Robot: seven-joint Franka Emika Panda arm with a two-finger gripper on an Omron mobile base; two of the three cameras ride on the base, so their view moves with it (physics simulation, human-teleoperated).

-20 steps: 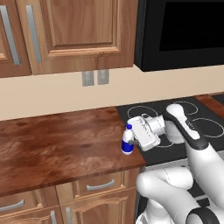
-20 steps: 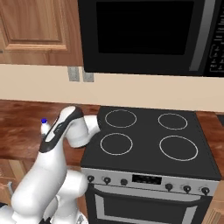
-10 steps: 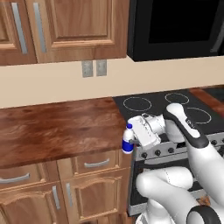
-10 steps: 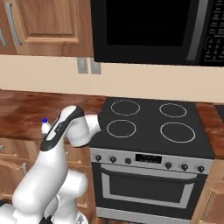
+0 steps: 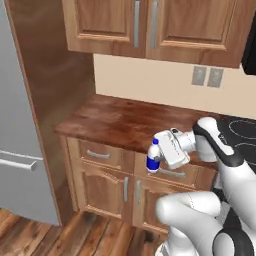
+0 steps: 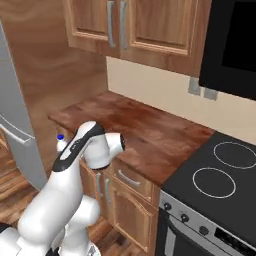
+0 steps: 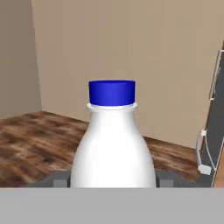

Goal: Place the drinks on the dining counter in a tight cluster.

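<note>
The small white bottle with a blue cap and blue label (image 5: 153, 157) is held upright in the air by the end effector (image 5: 159, 158) of the white robot arm (image 5: 216, 145); the end effector is partly closed around the bottle's body, with one finger on each side; in the hand view the white bottle (image 7: 113, 142) is seen close up, standing straight between the two dark finger tips (image 7: 58, 180); its blue cap is on top.

In the left base view the bottle is seen in front of the edge of the reddish-brown wooden table (image 5: 120, 121), level with the light wood drawers (image 5: 100, 155) below it; it is not resting on the table. In the right base view only the blue cap and a bit of the white bottle (image 6: 60, 142) can be seen, peeking out behind the arm.

Wooden wall cupboards (image 5: 150, 27) are hung above the table; a beige wall with two grey wall sockets (image 5: 207, 76) is behind it; a tall grey fridge (image 5: 20, 130) is at the left; a black stove top with white rings (image 6: 220, 177) is beside the table.
</note>
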